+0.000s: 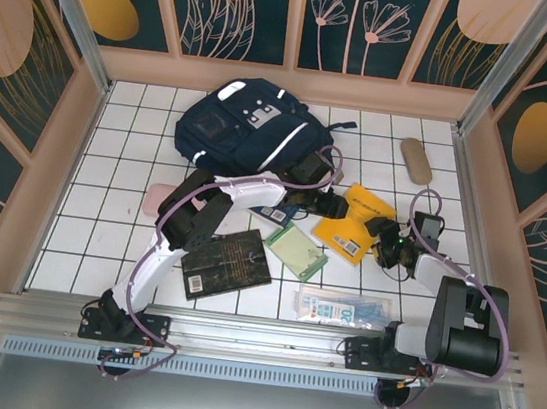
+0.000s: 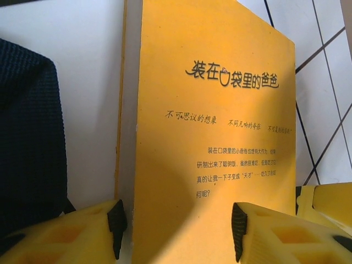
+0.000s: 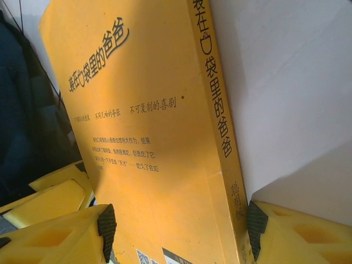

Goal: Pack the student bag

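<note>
Floral panels are enclosing the white tiled table. My right claw is open astride the book; I can't tell whether the left claw is gripping.

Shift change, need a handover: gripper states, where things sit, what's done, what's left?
Left gripper and right gripper: jaws apart astride the yellow book, right of centre; left grip unclear.
Student bag lies at the far side of the table.
Done: nothing visibly packed.
Left: yellow book, black book, green notebook, clear packet, all on the table.
</note>
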### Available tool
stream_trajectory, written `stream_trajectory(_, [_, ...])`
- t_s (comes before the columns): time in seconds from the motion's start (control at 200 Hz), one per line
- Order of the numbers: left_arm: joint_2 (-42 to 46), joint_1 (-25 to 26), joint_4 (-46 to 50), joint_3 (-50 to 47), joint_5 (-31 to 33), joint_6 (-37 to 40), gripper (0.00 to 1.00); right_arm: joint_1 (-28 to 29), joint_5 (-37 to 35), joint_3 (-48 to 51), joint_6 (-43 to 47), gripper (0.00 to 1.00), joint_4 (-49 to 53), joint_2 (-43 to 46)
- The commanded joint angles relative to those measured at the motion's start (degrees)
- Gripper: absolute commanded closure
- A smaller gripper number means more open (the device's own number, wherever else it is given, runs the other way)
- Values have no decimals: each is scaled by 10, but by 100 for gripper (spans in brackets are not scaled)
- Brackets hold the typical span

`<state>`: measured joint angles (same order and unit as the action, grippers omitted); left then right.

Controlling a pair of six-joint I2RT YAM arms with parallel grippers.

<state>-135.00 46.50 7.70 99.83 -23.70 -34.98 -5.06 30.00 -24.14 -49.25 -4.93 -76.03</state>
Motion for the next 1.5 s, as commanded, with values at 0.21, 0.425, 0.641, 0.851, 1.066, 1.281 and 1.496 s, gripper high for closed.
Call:
stream_trajectory(0.21, [-20, 6, 4, -16, -40, -12, 46, 15, 113, 5, -80, 35, -110, 62])
stream_trajectory(0.425, [-17, 7, 5, -14, -47, -12, 47, 18, 106, 19, -86, 35, -129, 91])
stream_trajectory(0.641, [-15, 7, 4, -15, -55, -14, 47, 26, 107, 36, -104, 35, -188, 68])
stream_trajectory(0.851, [-10, 7, 5, -19, -53, -12, 48, 41, 85, 19, -79, 36, -181, 23])
stream_trajectory(1.066, [12, 7, 24, -20, -45, 3, 50, 37, 14, 4, -30, 53, -110, 4])
stream_trajectory(1.281, [86, -9, 101, -18, -24, 68, 45, 34, -85, 3, -7, 100, -24, 60])
stream_trajectory(1.496, [166, -71, 142, 14, -50, 105, 41, 36, -112, 2, 8, 100, 12, 87])
